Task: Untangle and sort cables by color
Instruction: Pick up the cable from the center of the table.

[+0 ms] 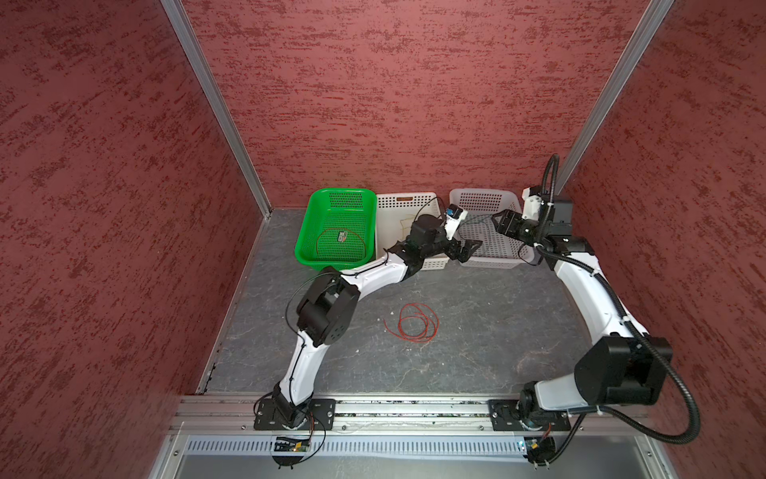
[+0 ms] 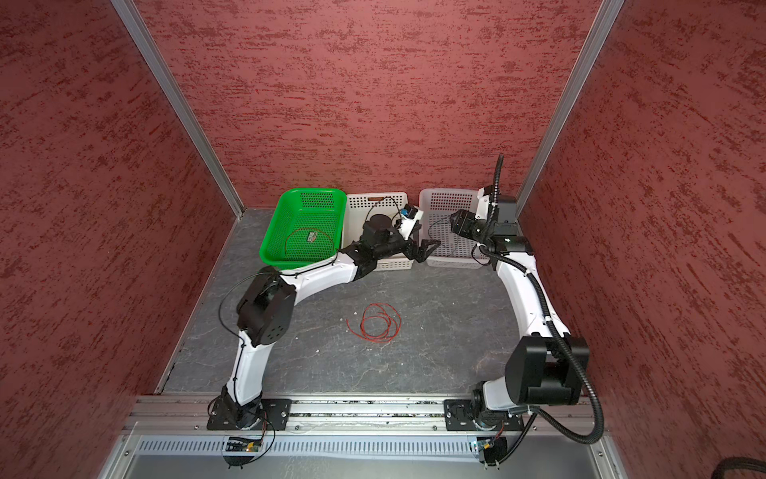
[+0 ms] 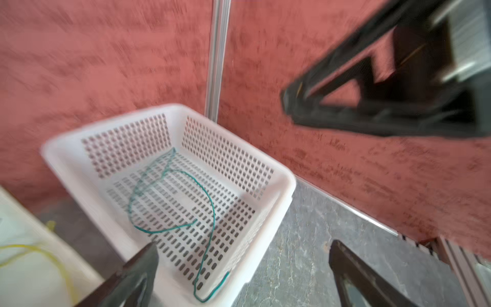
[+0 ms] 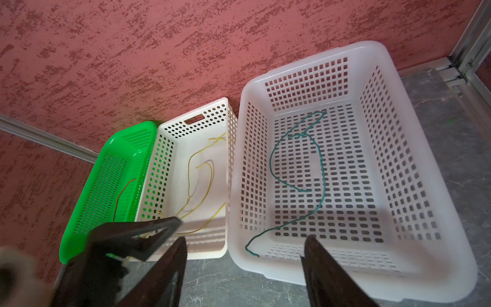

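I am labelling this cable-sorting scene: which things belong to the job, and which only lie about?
Job: loose red cable; second red cable, green basket; yellow cables, middle white basket; blue-green cable, right white basket.
Not job: black hose; sticker.

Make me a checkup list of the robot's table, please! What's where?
Surface: grey marbled table.
Job's things: loose red cable coiled on the table; second red cable in the green basket; yellow cable in the middle white basket; blue-green cable in the right white basket.
Clutter: a few tiny pale specks.
Grippers: left gripper open, empty; right gripper open, empty; both by the right white basket.
Cables: black hose along the right arm; thin black wires on the left arm.
Surroundings: red walls, metal posts.
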Robot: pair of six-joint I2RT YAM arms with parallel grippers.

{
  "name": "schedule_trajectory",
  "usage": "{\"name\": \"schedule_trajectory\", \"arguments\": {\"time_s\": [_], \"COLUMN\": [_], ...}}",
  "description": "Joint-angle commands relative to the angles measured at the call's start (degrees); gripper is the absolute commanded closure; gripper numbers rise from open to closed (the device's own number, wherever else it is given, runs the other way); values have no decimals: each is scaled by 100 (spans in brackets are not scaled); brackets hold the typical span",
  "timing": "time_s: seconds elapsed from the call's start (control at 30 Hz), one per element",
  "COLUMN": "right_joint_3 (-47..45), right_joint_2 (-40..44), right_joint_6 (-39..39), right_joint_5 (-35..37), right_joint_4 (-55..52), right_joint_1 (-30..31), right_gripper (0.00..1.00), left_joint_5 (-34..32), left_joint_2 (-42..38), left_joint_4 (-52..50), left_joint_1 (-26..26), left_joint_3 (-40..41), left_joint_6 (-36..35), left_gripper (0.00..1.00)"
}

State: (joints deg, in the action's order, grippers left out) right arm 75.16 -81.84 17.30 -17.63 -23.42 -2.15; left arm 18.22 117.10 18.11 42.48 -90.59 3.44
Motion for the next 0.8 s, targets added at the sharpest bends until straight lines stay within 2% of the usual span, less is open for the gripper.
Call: {"name": "schedule_trajectory", "arguments": {"time_s": [0.0, 0.17, 0.4, 0.5, 0.63, 0.77], "right_joint_3": [-324, -1030, -2114, -2372, -2584, -2620], "right_joint_2": [349, 925, 1318, 1186, 974, 650], "right_joint_6": [-121, -220, -274, -276, -161, -78], "right_joint_5": [-83, -503, -426, -236, -97, 67], "right_joint_4": [17, 165, 530, 632, 836, 951], "right_joint_1": [-19, 186, 1205, 1644, 2087, 2581], "right_gripper": [30, 30, 30, 31, 32, 33], "left_joint_5": [-123, -157, -529, -668, -1191, -1212], "left_joint_2": [-1067, -2554, -3995, -4445, -4971, -5222], "left_joint_4": [456, -177, -648, -1149, -2177, -3032], "left_joint_1": [-90, -92, -47, 28, 103, 102], "left_joint_3": [923, 2322, 4021, 4304, 4418, 4491], "left_joint_6": [-245, -501, -247, -182, -128, -194], "left_gripper": [1, 1, 0, 1, 0, 0]}}
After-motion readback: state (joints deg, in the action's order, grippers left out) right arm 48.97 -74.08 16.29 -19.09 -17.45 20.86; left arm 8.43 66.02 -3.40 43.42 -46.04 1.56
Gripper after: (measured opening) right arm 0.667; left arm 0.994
